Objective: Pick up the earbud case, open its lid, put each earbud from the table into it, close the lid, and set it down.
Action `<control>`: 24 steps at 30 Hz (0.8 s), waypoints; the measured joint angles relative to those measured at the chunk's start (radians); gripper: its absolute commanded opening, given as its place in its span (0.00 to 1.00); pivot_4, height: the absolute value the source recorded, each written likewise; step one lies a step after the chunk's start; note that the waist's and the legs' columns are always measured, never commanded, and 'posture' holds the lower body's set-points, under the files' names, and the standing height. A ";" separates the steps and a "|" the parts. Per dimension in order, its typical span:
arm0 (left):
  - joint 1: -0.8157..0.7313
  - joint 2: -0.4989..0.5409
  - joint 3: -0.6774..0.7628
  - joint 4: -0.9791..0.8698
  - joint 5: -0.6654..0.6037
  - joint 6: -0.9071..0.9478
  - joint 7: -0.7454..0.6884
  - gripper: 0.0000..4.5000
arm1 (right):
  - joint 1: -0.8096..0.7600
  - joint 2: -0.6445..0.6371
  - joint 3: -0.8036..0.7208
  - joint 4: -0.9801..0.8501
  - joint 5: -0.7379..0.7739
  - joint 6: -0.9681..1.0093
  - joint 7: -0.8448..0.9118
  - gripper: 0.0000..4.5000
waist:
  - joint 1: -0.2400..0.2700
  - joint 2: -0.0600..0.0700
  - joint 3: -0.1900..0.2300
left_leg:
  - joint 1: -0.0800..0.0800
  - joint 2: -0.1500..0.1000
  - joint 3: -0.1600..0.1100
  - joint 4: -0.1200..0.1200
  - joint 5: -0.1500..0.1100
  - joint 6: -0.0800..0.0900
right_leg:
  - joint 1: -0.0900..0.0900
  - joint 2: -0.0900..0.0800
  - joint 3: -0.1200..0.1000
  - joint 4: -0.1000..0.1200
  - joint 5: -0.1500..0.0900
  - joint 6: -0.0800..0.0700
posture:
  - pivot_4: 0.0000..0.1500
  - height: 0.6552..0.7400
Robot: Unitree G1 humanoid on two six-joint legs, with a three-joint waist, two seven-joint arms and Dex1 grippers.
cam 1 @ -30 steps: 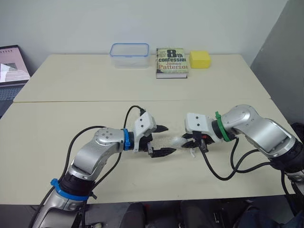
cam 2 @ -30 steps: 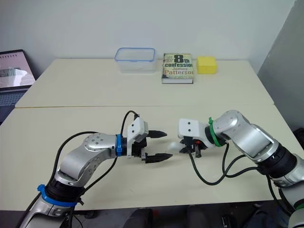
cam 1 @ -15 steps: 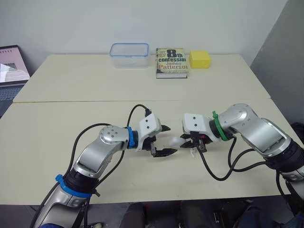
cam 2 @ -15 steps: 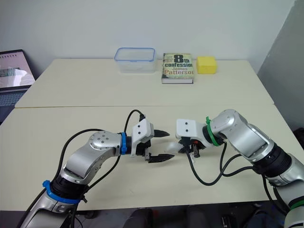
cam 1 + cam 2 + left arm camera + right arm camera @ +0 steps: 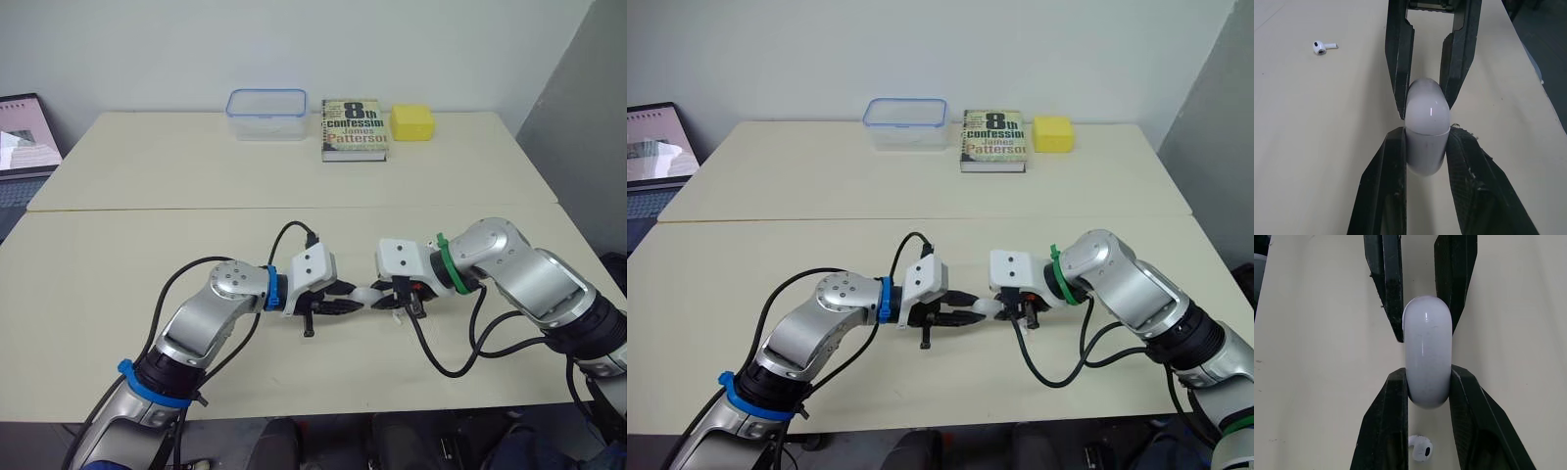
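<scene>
Here the white earbud case (image 5: 1426, 117) sits pinched at both ends — the left gripper (image 5: 343, 304) clamps one end, the right gripper (image 5: 389, 293) the other — while an earbud (image 5: 1420, 449) lies on the table (image 5: 196, 245) beneath the right jaws, behind the case.

The earbud case (image 5: 1427, 352) is finished in smooth, glossy white plastic, as is the earbud (image 5: 1421, 449) beside it; matt black fingers (image 5: 1382, 431) and a smooth matt tabletop (image 5: 1317, 357) are seen.
</scene>
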 measured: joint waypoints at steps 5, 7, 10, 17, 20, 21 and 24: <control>0.000 0.000 0.000 0.001 0.011 -0.008 -0.005 0.17 | 0.001 0.005 -0.001 0.010 -0.003 -0.008 0.006 0.16 | 0.000 0.000 0.000 | 0.000 0.000 0.000 0.000 0.000 0.000 | 0.000 0.000 0.000 0.000 0.000 0.000 | 1.00 1.00; 0.000 -0.001 0.002 0.003 0.007 -0.003 -0.008 0.34 | 0.001 0.006 -0.001 0.011 -0.003 -0.010 0.011 0.16 | 0.000 0.000 0.000 | 0.000 0.000 0.000 0.000 0.000 0.000 | 0.000 0.000 0.000 0.000 0.000 0.000 | 1.00 1.00; -0.004 -0.002 0.005 0.026 0.010 0.002 -0.001 0.54 | 0.000 0.012 -0.010 0.011 -0.003 -0.018 0.015 0.16 | 0.000 0.000 0.000 | 0.000 0.000 0.000 0.000 0.000 0.000 | 0.000 0.000 0.000 0.000 0.000 0.000 | 1.00 1.00; -0.013 0.016 0.005 0.037 0.013 0.006 -0.025 0.60 | 0.001 0.016 -0.026 0.011 -0.016 -0.026 0.019 0.16 | 0.000 0.000 0.000 | 0.000 0.000 0.000 0.000 0.000 0.000 | 0.000 0.000 0.000 0.000 0.000 0.000 | 1.00 1.00; -0.019 0.002 0.006 0.037 0.012 0.011 -0.021 0.60 | 0.001 0.022 -0.029 0.011 -0.020 -0.026 0.019 0.16 | 0.000 0.000 0.000 | 0.000 0.000 0.000 0.000 0.000 0.000 | 0.000 0.000 0.000 0.000 0.000 0.000 | 1.00 1.00; -0.020 -0.004 0.006 0.037 0.009 0.015 -0.019 0.60 | 0.001 0.025 -0.029 0.011 -0.020 -0.026 0.020 0.16 | 0.000 0.000 0.000 | 0.000 0.000 0.000 0.000 0.000 0.000 | 0.000 0.000 0.000 0.000 0.000 0.000 | 1.00 1.00; -0.021 -0.007 0.006 0.037 0.008 0.026 -0.019 0.60 | 0.000 0.028 -0.029 0.011 -0.021 -0.026 0.020 0.16 | 0.000 0.000 0.000 | 0.000 0.000 0.000 0.000 0.000 0.000 | 0.000 0.000 0.000 0.000 0.000 0.000 | 1.00 1.00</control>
